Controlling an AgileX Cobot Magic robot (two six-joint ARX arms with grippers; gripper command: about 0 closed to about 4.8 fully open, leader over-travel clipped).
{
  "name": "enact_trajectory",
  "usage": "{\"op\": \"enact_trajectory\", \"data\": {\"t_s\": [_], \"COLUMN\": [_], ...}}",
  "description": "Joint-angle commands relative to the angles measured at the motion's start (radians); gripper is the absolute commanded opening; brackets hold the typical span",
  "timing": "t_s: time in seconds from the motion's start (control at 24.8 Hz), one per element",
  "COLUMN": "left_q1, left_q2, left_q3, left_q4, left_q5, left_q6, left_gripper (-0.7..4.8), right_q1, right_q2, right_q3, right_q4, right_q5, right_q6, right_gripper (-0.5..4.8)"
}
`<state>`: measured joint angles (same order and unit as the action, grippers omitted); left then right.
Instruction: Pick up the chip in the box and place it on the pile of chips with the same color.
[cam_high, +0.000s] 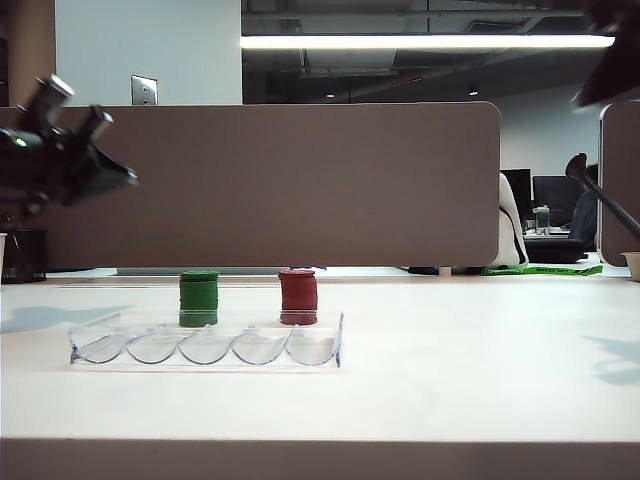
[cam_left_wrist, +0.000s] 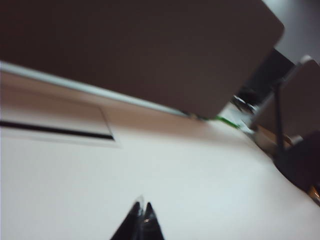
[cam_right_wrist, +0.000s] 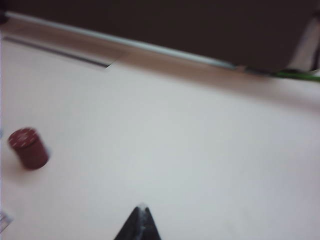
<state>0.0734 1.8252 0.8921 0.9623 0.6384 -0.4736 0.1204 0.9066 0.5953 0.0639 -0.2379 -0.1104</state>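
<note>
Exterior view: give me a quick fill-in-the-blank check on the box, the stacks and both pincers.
1. The clear box has five grooves, and they look ____.
2. The pile of chips behind the box is green; the stack to its right is ____.
3. The left pincer is up off the table, its jaws ____.
4. The right pincer, jaws shut, has only the ____ stack in its wrist view.

Missing words: empty; red; shut; red

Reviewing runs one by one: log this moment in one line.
left hand shut, raised left | right hand shut, empty | box empty | green pile, red pile behind box
</note>
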Motion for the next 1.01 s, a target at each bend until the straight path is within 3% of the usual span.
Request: {"op": "enact_trajectory", "data": {"t_s": [0.04,0.12,0.16,0.24,0.52,0.64,0.72,0.89,0.97,1.01], "left_q1": [0.044,0.051,0.051,0.049,0.051,0.051,0.051,0.051,0.05,0.05], "left_q2": [-0.097,-0.152,-0.2,-0.293,-0.496,-0.635,-0.698,-0.829,-0.958,-0.994], "left_q3": [0.001,0.001,-0.004,-0.034,-0.199,-0.31,-0.349,-0.383,-0.385,-0.385], "left_q4": [-0.066,-0.148,-0.223,-0.333,-0.356,-0.357,-0.368,-0.485,-0.637,-0.671], "left_q5": [-0.018,-0.018,-0.035,-0.133,-0.247,-0.261,-0.27,-0.287,-0.31,-0.315], "left_q6": [0.087,0.151,0.225,0.345,0.389,0.395,0.395,0.401,0.55,0.578], "left_gripper": [-0.06,-0.06,-0.06,-0.06,-0.06,-0.06,-0.06,-0.06,-0.06,-0.06], "right_q1": [-0.067,-0.093,-0.106,-0.117,-0.122,-0.127,-0.137,-0.149,-0.15,-0.15], "right_q2": [-0.076,-0.11,-0.135,-0.189,-0.376,-0.528,-0.595,-0.71,-0.818,-0.846], "right_q3": [0.004,0.004,0.0,-0.018,-0.125,-0.206,-0.231,-0.261,-0.264,-0.264], "right_q4": [0.02,0.014,0.015,0.016,0.015,-0.019,-0.059,-0.153,-0.285,-0.314], "right_q5": [0.003,0.003,-0.001,-0.001,0.009,0.105,0.105,0.103,0.106,0.109], "right_q6": [0.002,0.002,0.002,0.002,0.002,0.0,-0.031,-0.044,-0.043,-0.043], "right_gripper": [-0.01,-0.01,-0.01,-0.01,-0.01,-0.01,-0.01,-0.01,-0.01,-0.01]}}
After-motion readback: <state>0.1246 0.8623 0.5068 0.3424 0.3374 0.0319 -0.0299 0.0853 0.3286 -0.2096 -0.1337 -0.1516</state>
